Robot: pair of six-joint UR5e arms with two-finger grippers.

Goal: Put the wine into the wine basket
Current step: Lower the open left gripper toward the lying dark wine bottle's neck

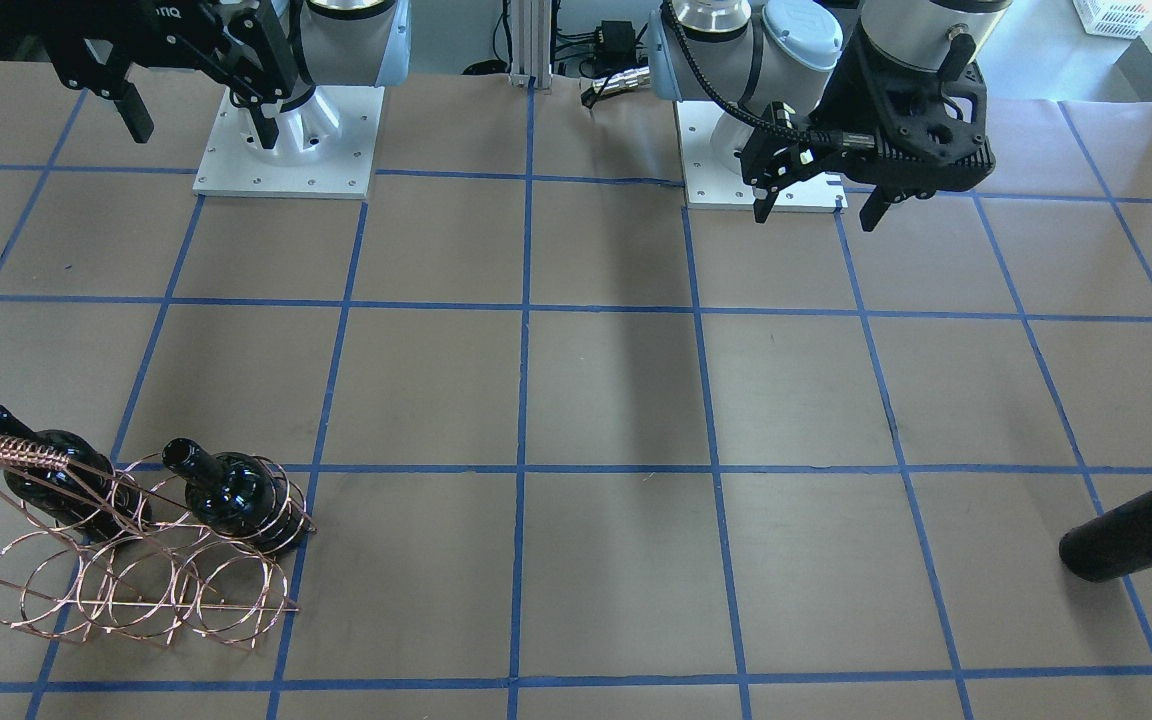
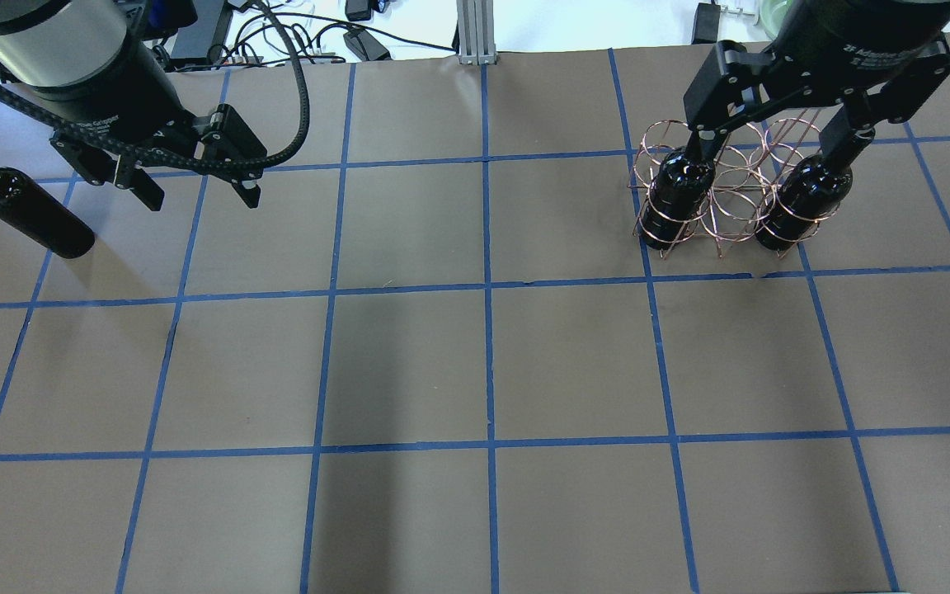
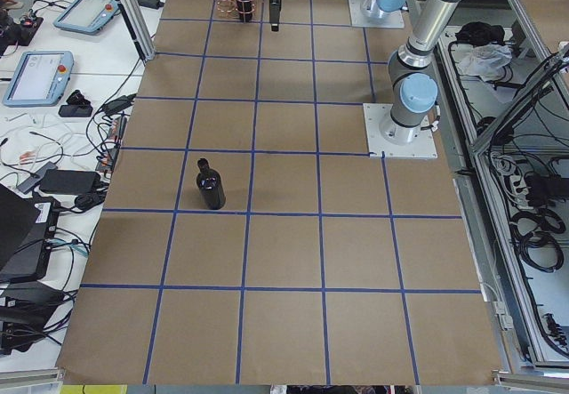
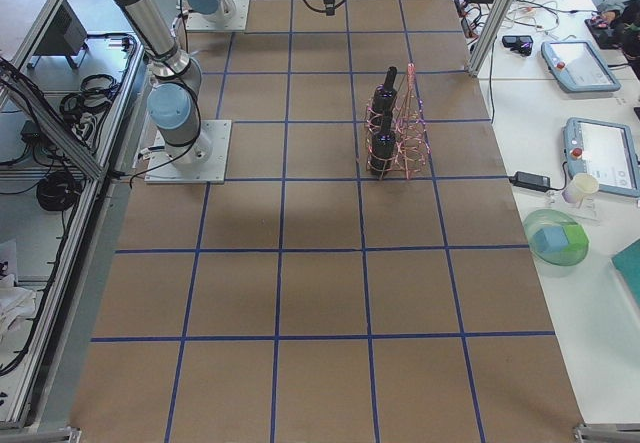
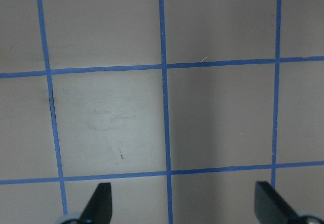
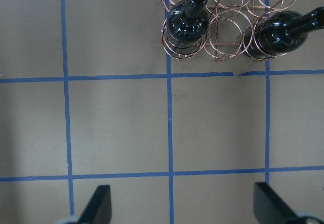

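Observation:
A loose near-black wine bottle [image 2: 25, 208] stands on the table at the far left; it also shows in the front-facing view [image 1: 1136, 532] and the exterior left view [image 3: 212, 187]. The copper wire wine basket [image 2: 731, 194] sits at the far right and holds two look-alike bottles, one [image 2: 673, 198] in each outer slot [image 2: 801, 202]. The middle rings are empty. My left gripper [image 2: 199, 198] is open and empty, hovering to the right of the loose bottle. My right gripper [image 2: 772, 148] is open and empty, high above the table, on my side of the basket [image 6: 228, 29].
The brown paper tabletop [image 2: 483, 363] carries a blue tape grid. Both arm bases [image 1: 286, 150] are bolted at the robot's edge. Cables and a metal post [image 2: 471, 33] lie beyond the far edge. Side tables hold tablets [image 3: 36, 74].

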